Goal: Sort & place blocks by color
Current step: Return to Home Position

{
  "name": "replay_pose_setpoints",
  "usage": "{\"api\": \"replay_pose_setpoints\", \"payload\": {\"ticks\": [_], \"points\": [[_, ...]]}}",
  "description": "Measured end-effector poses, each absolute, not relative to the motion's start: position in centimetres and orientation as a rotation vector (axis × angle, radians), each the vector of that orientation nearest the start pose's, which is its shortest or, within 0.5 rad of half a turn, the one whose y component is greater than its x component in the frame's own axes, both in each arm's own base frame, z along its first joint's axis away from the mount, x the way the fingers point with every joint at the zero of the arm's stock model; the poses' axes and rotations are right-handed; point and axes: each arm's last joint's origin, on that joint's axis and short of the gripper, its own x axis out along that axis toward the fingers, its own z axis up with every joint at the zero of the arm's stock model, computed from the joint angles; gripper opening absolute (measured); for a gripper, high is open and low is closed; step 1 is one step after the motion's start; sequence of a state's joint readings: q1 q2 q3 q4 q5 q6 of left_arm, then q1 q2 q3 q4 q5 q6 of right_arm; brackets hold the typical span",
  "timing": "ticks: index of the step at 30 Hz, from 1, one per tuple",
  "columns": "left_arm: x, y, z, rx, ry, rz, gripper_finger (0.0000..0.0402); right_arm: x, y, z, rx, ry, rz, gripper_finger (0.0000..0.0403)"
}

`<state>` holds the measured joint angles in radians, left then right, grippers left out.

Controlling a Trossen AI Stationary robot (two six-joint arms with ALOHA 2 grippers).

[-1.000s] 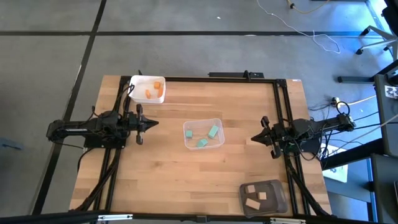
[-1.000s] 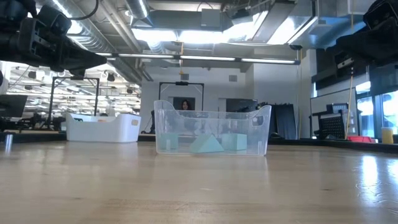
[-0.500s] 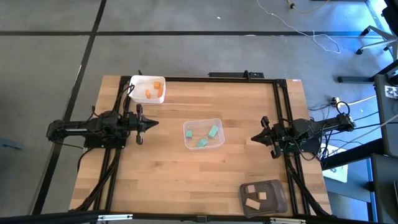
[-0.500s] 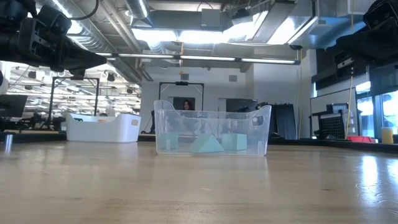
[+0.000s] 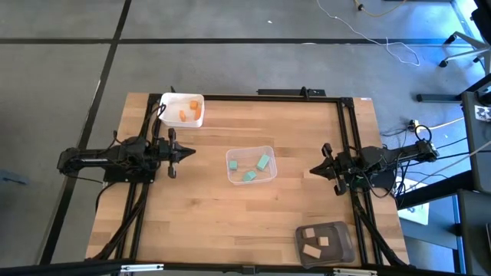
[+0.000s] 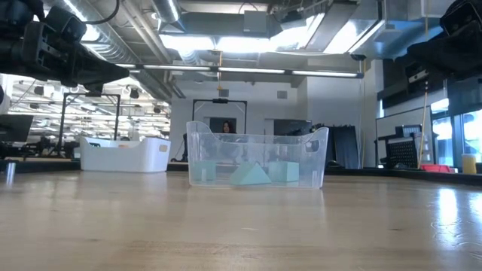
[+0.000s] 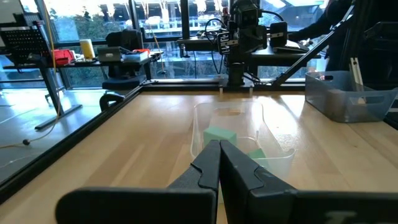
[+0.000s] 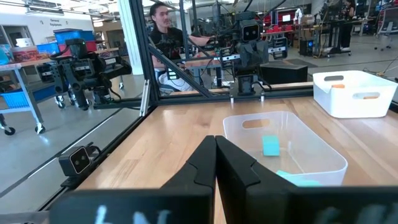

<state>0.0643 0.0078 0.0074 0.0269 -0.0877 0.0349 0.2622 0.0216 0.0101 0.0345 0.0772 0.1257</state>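
Teal-green blocks [image 5: 263,162] lie in the clear tub [image 5: 251,165] at the table's middle. Orange blocks [image 5: 196,108] lie in the white tub [image 5: 182,109] at the far left. Pale tan blocks [image 5: 313,249] lie in the dark grey tub [image 5: 325,243] at the near right. My left gripper [image 5: 192,151] hangs shut at the left side, pointing level at the clear tub [image 7: 239,134]. My right gripper [image 5: 312,170] hangs shut at the right side, pointing level at the same tub [image 8: 283,146]. Neither holds anything.
A black frame [image 5: 307,96] runs along the table's far and side edges. Bare wood lies between the tubs and toward the near left. A person [image 8: 163,25] sits beyond the table in the right wrist view.
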Motion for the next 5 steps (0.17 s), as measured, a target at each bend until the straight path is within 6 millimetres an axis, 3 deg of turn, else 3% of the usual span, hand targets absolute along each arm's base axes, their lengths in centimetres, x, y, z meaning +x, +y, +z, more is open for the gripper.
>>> {"api": "replay_pose_setpoints", "payload": {"ticks": [5], "points": [[9.72, 0.88, 16.80, 0.035, -0.024, 0.153, 0.0000, 9.55, 2.33, 16.86, 0.129, -0.011, 0.186, 0.0010]]}}
